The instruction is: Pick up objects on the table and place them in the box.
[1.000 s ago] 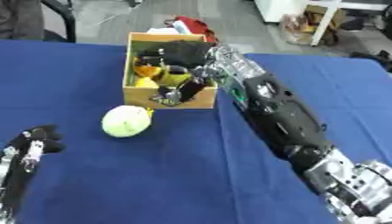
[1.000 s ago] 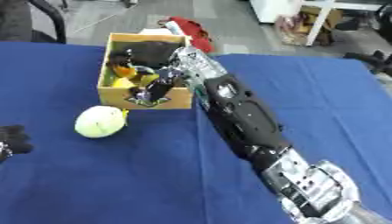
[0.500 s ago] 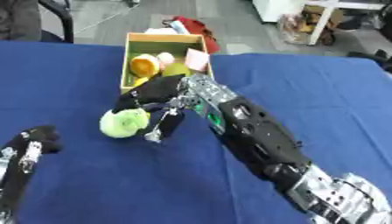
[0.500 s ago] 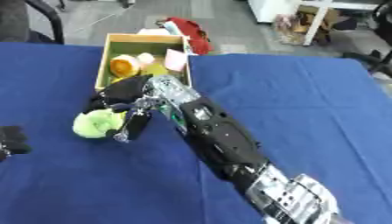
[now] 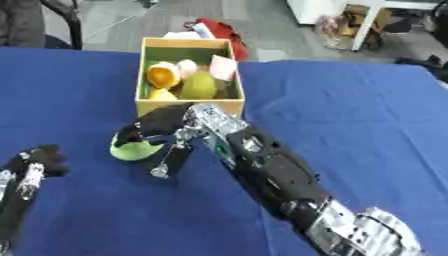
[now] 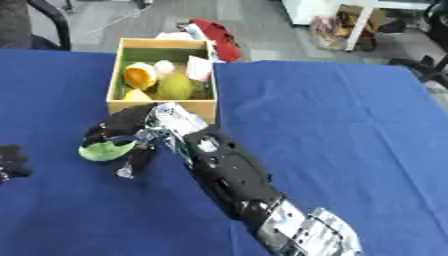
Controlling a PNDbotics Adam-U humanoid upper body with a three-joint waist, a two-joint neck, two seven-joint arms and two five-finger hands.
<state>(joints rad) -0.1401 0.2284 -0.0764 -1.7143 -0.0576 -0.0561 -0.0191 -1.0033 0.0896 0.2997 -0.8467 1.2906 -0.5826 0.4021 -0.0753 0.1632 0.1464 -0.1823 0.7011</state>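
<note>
A yellow-green round fruit [image 5: 131, 150] lies on the blue table in front of the wooden box [image 5: 187, 105]. My right hand [image 5: 163, 131] reaches across from the lower right and its fingers curl over the top and sides of the fruit. The box holds an orange fruit [image 5: 162, 75], a green fruit [image 5: 199, 86], a pale round thing and a pink-white piece. My left hand [image 5: 28, 166] rests near the lower left edge, with its fingers open and nothing in it.
The blue cloth covers the whole table [image 5: 350, 115]. Beyond the far edge lie a red bag [image 5: 220, 31] on the floor and a white stand at the upper right. My right forearm [image 5: 271, 175] crosses the middle of the table.
My right hand came back out of the box, moved down and left to the yellow-green fruit, and is open over it. The left hand stayed put.
</note>
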